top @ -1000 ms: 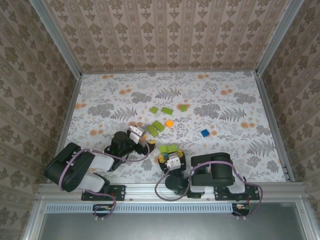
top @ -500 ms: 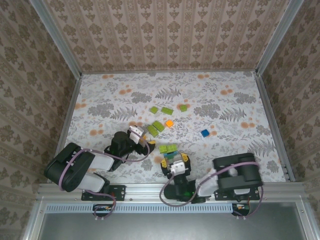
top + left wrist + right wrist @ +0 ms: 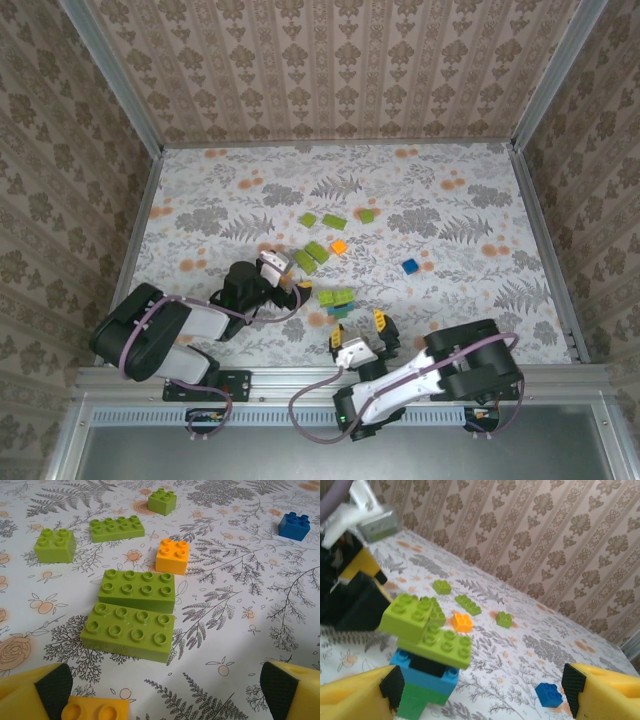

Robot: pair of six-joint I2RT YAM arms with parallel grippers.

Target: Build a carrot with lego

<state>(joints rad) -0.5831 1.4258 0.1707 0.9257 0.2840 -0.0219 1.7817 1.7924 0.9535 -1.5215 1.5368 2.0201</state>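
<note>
The carrot [image 3: 427,640] stood part-built at lower centre, loose bricks [image 3: 137,587] unattached, left gripper [image 3: 165,692] and right gripper [image 3: 480,687] spread empty.

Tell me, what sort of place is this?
Probably a small robot test booth: a flowery table boxed in by patterned walls, toy bricks scattered on it, and two robot arms bolted at its edge.

right fingers [image 3: 381,319] pulled back, swung rightward, now clear of carrot [image 3: 337,300]
</note>
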